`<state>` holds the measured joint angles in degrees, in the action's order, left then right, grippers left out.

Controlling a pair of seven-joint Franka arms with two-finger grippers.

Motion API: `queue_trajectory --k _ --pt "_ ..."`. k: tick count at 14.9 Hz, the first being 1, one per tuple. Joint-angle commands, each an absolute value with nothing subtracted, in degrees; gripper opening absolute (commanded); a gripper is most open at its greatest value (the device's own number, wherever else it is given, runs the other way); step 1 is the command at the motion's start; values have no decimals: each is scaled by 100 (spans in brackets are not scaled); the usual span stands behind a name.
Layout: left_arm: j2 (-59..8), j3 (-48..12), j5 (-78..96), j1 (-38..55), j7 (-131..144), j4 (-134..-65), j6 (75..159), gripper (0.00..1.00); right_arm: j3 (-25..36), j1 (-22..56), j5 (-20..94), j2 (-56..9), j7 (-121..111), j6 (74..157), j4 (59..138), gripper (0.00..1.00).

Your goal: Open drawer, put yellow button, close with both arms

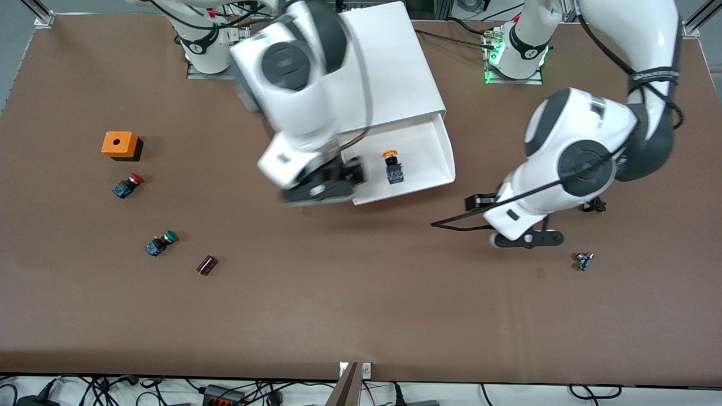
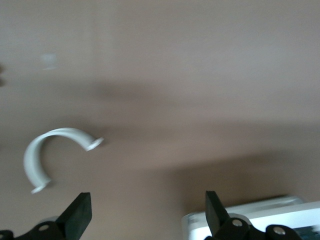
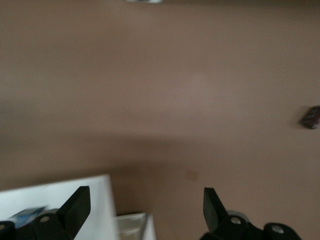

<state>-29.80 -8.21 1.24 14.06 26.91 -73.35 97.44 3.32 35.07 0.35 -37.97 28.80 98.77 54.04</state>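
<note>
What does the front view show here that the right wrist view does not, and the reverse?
Only the front view shows the yellow cap of the button lying in the open drawer, the red-capped switch, the green-capped switch, the orange box and both arms. Only the right wrist view shows the right gripper open, fingers spread over the drawer and table. Both share the brown table and the small dark part.

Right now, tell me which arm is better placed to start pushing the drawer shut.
Probably the right. Its open gripper hangs at the corner of the open drawer, where the yellow button already sits. The left gripper, also open, hovers over bare table toward its own end.
</note>
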Motion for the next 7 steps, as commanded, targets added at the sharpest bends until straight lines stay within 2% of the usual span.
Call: queue_trajectory --k 1,7 --pt "-3128 -774 316 1634 3258 -7383 10378 100 316 2903 18 -3735 2148 9529 5467 100" --pt "-3454 -765 237 2188 3999 -7672 11153 100 290 1549 53 -3560 1566 9378 5660 100"
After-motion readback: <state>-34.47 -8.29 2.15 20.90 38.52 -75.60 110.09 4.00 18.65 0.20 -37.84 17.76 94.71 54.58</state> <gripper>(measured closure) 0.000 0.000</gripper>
